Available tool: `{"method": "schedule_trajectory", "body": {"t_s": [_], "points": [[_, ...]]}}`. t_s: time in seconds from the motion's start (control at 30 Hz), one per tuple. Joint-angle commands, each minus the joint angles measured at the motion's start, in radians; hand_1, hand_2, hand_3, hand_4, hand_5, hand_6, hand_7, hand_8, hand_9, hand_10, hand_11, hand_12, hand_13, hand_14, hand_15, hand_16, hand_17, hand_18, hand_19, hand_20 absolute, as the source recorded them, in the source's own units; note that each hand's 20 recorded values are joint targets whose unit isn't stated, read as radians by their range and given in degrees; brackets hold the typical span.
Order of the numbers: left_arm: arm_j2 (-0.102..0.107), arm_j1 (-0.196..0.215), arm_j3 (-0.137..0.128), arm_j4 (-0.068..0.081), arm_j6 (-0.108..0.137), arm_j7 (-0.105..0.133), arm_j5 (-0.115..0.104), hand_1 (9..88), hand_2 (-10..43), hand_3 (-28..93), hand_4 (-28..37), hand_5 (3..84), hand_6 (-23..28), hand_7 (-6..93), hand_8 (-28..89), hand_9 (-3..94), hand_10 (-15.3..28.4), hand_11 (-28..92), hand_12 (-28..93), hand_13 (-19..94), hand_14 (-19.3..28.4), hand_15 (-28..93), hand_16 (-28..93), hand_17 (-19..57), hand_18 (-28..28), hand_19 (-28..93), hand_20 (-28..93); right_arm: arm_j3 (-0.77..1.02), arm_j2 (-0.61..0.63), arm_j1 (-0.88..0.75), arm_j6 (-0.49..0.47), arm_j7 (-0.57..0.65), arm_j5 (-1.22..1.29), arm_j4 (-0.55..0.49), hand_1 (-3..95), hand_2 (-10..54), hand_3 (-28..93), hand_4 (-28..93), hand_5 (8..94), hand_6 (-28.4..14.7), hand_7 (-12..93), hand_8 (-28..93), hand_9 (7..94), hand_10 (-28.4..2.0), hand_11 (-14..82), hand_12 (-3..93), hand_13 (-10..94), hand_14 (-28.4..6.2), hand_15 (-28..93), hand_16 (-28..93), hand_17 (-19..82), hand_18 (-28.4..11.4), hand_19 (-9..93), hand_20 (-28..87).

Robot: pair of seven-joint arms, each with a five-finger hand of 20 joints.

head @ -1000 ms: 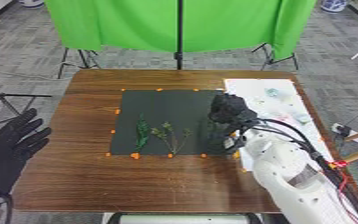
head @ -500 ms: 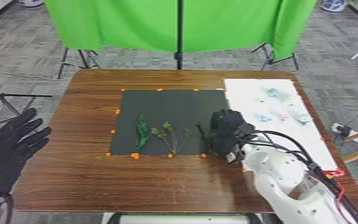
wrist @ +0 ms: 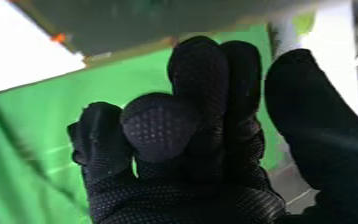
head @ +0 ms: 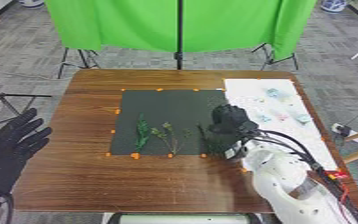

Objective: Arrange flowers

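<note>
**My count from the head view**

I count one left hand [head: 5, 155] and one right hand [head: 232, 120], two in all. I have one brown table [head: 69, 185], one dark mat [head: 158, 107], one white sheet [head: 246, 89] and one green curtain [head: 127, 25]. I make out at least three green sprigs [head: 143, 134], one pink flower [head: 282, 117] and at least three pale blue flowers [head: 273, 93]. Orange marks [head: 135, 156]: several, some too small for me to total.

Pale blooms [head: 302, 118] toward the bench's [head: 149, 185] 2 o'clock are too small to identify. The right hand [head: 232, 119] hides the dark mat's [head: 158, 107] 3 o'clock edge; a sprig [head: 207, 142] at its 4 o'clock looks blurred.
</note>
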Motion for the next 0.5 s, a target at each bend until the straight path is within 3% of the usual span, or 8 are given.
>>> {"method": "schedule_trajectory", "body": {"t_s": [0.03, 0.1, 0.3, 0.5], "points": [[-0.012, 0.015, -0.003, 0.004, -0.005, -0.006, 0.003, 24.8, -5.8, 69, -27.9, 29.2, 0.6, 23.3, -12, 23.5, 10.0, 21, 15, 22, 13.7, 30, 1, -10.0, 23.2, 45, 6, 0.09, 0.051, -0.031, -0.061, -0.007, -0.164, -0.037, 37.9, -7.9, 86, -27, 60.3, -4.0, 66, -1, 76.2, -7.5, 41.6, 40.9, 72, -6.4, 74, 29, 39, -18.2, 92, 50], [-0.009, 0.016, -0.002, 0.004, -0.001, -0.002, 0.001, 24.8, -5.7, 69, -28.0, 29.3, 0.5, 23.2, -12, 23.5, 9.9, 21, 15, 22, 13.7, 30, 1, -10.0, 23.2, 45, 6, 0.094, 0.085, -0.04, -0.056, -0.024, -0.187, -0.024, 41.3, -9.3, 86, -28, 54.4, -3.3, 63, -8, 68.8, -6.3, 37.4, 46.1, 64, -5.8, 74, 29, 34, -17.2, 87, 46], [-0.01, 0.02, -0.002, 0.003, 0.0, 0.001, 0.001, 24.7, -5.7, 70, -28.0, 29.2, 0.6, 23.3, -12, 23.5, 10.0, 21, 15, 22, 13.8, 30, 1, -10.0, 23.1, 45, 6, 0.124, 0.136, -0.085, -0.078, -0.122, -0.246, 0.005, 40.6, -9.5, 79, -28, 54.6, -0.2, 44, -24, 61.6, -6.2, 42.7, 40.1, 59, -4.7, 72, 25, 31, -16.8, 83, 46], [-0.008, 0.023, -0.005, 0.002, 0.001, 0.003, 0.001, 24.7, -5.7, 70, -27.9, 29.2, 0.5, 23.3, -12, 23.5, 10.0, 21, 15, 22, 13.8, 30, 1, -10.1, 23.2, 45, 6, 0.128, 0.139, -0.114, -0.085, -0.162, -0.25, 0.001, 38.2, -9.5, 78, -28, 52.8, -0.4, 42, -25, 57.0, -7.6, 51.3, 32.2, 56, -4.7, 72, 23, 29, -16.5, 82, 46]]}}
